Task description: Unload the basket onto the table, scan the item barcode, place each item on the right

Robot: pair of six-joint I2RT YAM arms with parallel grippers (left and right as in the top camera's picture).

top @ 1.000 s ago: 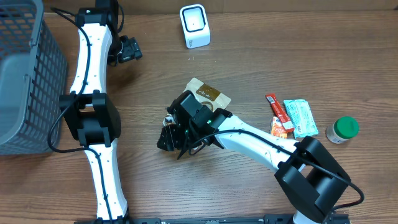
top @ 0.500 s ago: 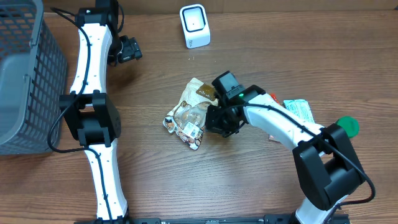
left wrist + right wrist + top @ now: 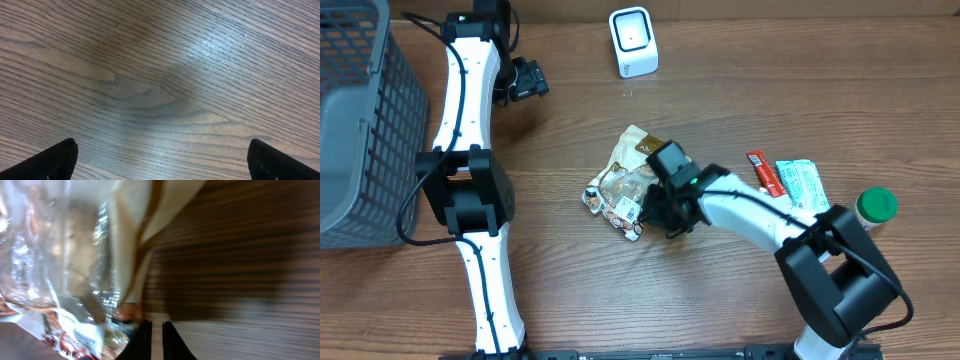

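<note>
**Brown wood grain under soft light**

A wooden table (image 3: 740,100) fills every view, its brown grain running in fine, wavy lines. In the left wrist view a pale sheen (image 3: 220,42) of reflected light lies beside a soft shadow (image 3: 150,100). The right wrist view shows the wood dark and blurred.

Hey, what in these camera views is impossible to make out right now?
Printing on the crinkly clear-and-tan snack bag: too small overhead, blurred in the right wrist view.
Whether the right claw pinches the bag: its own black housing covers it overhead, and the wrist view's bottom edge crops it.
</note>
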